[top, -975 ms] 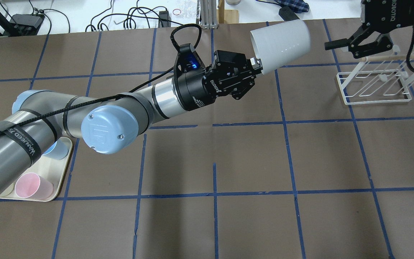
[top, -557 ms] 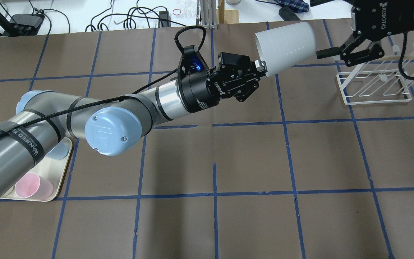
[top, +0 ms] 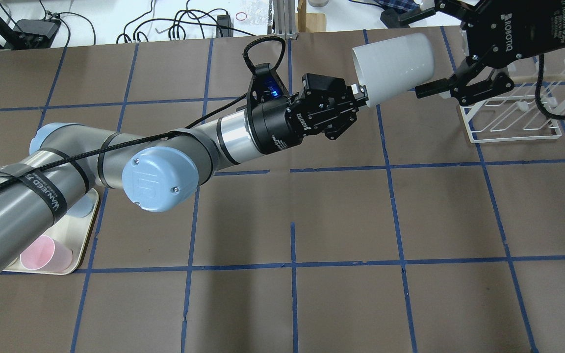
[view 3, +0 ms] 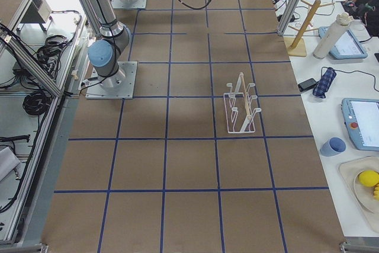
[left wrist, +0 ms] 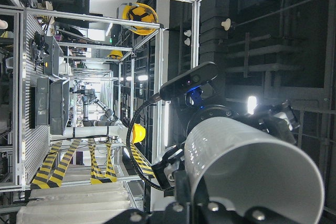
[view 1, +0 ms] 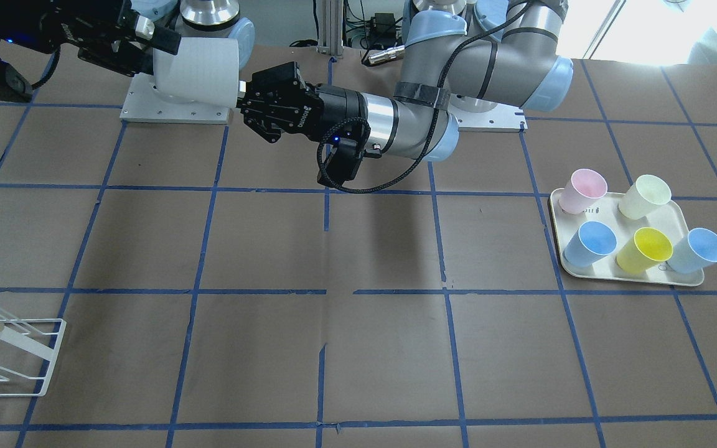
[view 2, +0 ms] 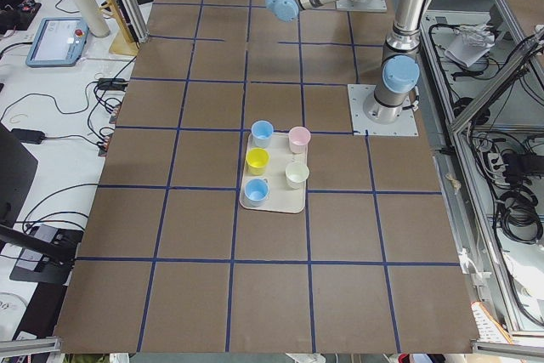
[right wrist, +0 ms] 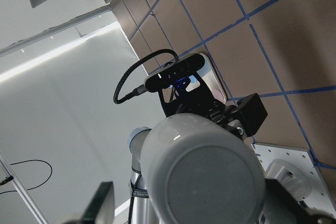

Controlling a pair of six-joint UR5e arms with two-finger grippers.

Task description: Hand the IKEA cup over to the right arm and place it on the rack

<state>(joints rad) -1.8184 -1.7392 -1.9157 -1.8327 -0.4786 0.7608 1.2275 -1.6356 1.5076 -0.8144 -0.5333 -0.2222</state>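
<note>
the ikea cup (top: pixel 393 66) hangs in the air above the far side of the desk (top: pixel 341 215), lying on its side. its open mouth faces the left pincer (top: pixel 359 93), which is clamped onto the rim wall and carries the cup. the fingertips show at the rim, low in the left wrist view, but we cannot see how deep that grip goes.

in the overhead view the closed base points toward 2 o'clock, into the right pincer (top: pixel 410 55). its jaws are spread wide, one finger on each side of the cup. in the right wrist view those fingers (right wrist: pixel 100 205) are dark blurs flanking the base, and we cannot tell whether either one touches the plastic.

the rack (top: pixel 513 139) stands at 3 o'clock from the cup, its near end partly hidden behind the right pincer. the front-facing view cuts it off at the frame's edge.

well apart at 8 o'clock, the cream tray (top: pixel 84 235) lies mostly under the left arm. only a pink cup (top: pixel 44 252) and a sliver of a blue cup (top: pixel 76 208) show there. in both side views the ikea cup lies beyond the top edge.
</note>
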